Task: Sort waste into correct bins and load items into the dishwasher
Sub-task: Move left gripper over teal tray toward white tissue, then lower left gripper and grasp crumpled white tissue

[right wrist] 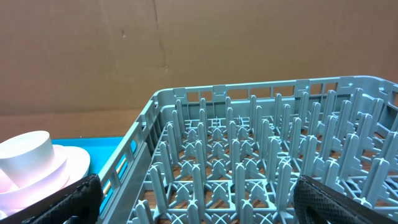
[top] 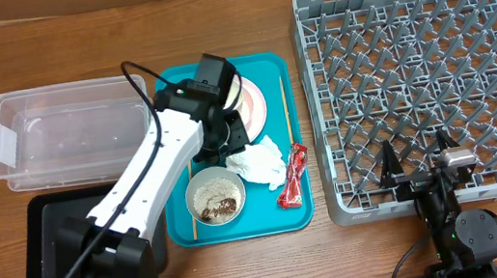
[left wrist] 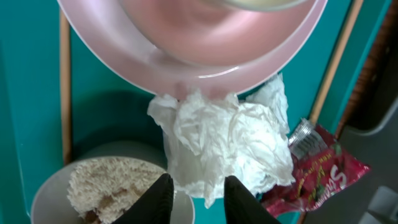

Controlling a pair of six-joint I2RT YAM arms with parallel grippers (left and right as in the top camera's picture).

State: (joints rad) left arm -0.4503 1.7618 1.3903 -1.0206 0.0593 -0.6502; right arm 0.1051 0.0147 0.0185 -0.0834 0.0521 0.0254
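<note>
A crumpled white napkin (top: 260, 164) (left wrist: 230, 137) lies on the teal tray (top: 284, 217) between the pink plate (top: 251, 102) (left wrist: 193, 56) and the grey-green bowl (top: 215, 197) (left wrist: 53, 199) of rice with brown scraps. The red wrapper (top: 292, 177) (left wrist: 320, 171) lies right of the napkin. My left gripper (top: 229, 151) (left wrist: 199, 196) is open, well above the napkin's far left edge. Chopsticks (top: 285, 105) (left wrist: 64, 93) lie along the tray's sides. My right gripper (top: 418, 166) (right wrist: 199, 205) is open over the grey dish rack's (top: 423, 66) (right wrist: 249, 162) front edge. A white cup (right wrist: 28, 155) stands on pink dishes.
A clear plastic tub (top: 63, 136) stands at the left. A black tray (top: 43, 236) lies in front of it, partly under my left arm's base. The rack fills the right half of the table. A brown wall rises behind.
</note>
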